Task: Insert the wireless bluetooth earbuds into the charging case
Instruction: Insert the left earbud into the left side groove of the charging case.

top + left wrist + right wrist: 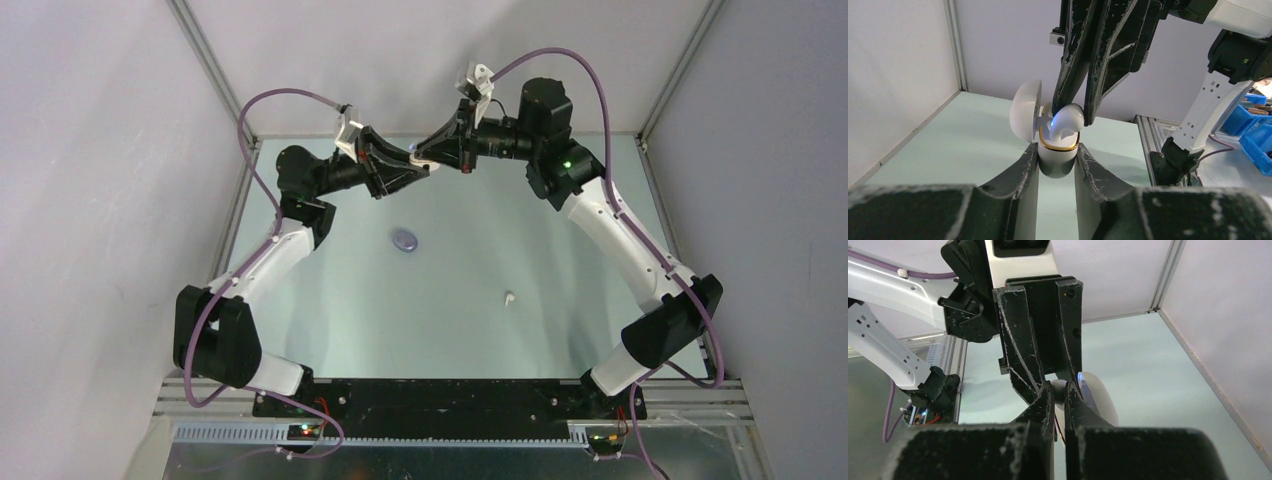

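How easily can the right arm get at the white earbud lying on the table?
Likely not yet: the right gripper is shut on another earbud at the white case. Nothing stands beside the loose earbud.

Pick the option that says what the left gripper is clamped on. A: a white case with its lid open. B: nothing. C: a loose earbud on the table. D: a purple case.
A: in the left wrist view the left gripper squeezes the white case from both sides, its lid swung open, while the right gripper holds a white earbud at its mouth.
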Robot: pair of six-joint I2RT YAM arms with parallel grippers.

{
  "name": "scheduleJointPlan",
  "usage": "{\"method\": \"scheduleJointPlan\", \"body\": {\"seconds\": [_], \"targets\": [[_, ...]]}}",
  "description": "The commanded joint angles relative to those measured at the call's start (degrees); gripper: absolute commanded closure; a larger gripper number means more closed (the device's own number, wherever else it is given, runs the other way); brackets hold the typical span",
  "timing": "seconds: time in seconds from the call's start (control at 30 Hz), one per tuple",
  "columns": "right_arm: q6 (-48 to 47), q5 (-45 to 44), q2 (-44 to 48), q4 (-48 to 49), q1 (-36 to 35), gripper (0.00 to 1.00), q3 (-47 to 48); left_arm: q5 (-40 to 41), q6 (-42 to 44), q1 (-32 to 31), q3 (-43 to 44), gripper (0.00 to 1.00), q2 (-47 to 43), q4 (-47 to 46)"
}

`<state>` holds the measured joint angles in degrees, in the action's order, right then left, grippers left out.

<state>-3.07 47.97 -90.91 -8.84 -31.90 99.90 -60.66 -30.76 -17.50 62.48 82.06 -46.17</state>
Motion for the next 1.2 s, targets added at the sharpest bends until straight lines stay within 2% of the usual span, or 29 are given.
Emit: {"method": "scheduleJointPlan", "body": {"seconds": [0.0,0.4,0.73,0.97,1.07,1.17], "targets": [[-3.0,-2.4,0.0,-2.6,-0.7,0.95,0.7,-0.6,1.7,0.0,1.5,1.00,-2.4,-3.0],[-10.1,-5.2,2.7,-4.3,-1.0,0.75,1.1,-0.8,1.7,-0.1,1.2,1.00,-2.3,-3.2],[-11.9,-1.8,5.4,-2.5,-1.0,0.70,-0.7,-0.8,1.6,0.0,1.2,1.00,-2.2,-3.1],[-7.7,4.6,8.8,2.9,0.5,0.67,-0.9,-0.6,2.3,0.2,1.0,1.00,-2.6,-2.1],[-6.5,5.8,10.9,0.4,2.7,0.66,-1.8,-0.3,3.0,0.6,0.7,1.00,-2.7,-1.0],[-10.4,5.1,15.5,-7.0,6.1,0.66,-7.1,0.6,4.2,1.4,-0.4,1.00,-3.1,0.9]]}}
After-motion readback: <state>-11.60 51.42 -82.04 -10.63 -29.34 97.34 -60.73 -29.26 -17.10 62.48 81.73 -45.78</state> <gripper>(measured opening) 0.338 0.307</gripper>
